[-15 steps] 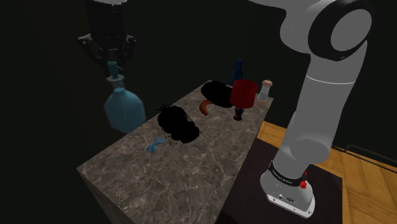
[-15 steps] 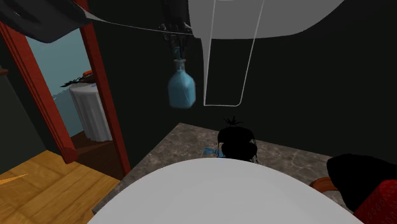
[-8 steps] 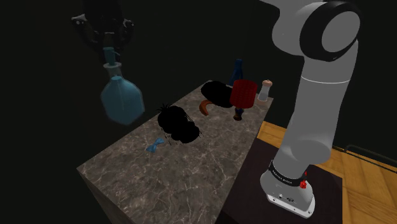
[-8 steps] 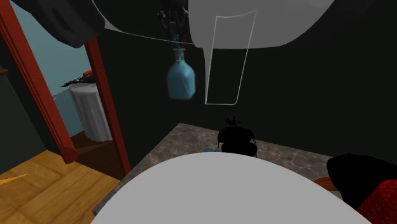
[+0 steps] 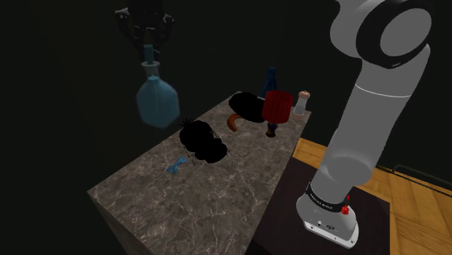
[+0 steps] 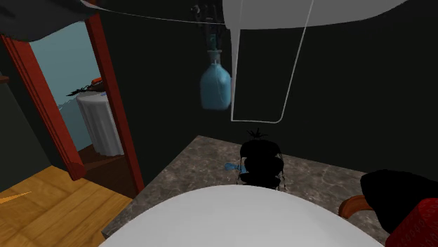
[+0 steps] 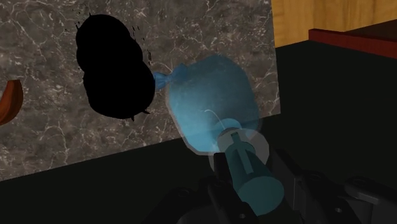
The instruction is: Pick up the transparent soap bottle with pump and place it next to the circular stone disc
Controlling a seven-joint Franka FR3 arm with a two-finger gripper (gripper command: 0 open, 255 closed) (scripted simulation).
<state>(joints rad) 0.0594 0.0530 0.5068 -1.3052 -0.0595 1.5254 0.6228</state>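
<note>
- Hung the see-through blue soap bottle (image 5: 157, 101) in mid-air, well above the marbled counter (image 5: 210, 206), with its body down, its pump end up and a slight tilt.
- Clamped at the pump neck by the black gripper (image 5: 147, 29), closed on it from both sides and bearing its whole weight.
- Lay, by the wrist view, over the counter's edge, close to a pure-black spiky shape (image 5: 203, 141) and a small blue thing (image 5: 176, 165) beside that shape.
- Judged as the carrying step: pick-up done, placing not yet done.
- Could not pick out the stone disc for certain. Possibly the black spiky shape, possibly a second black mass (image 5: 250, 105) farther along the counter, next to an orange-brown curved piece (image 5: 233, 122) and a red thing (image 5: 276, 107).
- Called next for settling which black shape was the target, then for bringing the bottle fully over the counter.
- Called after that for a slow descent onto bare marble just beside the target, base flat and neck upright, clear of the small blue thing.
- Called for letting go only once the base sat on the stone.
</note>
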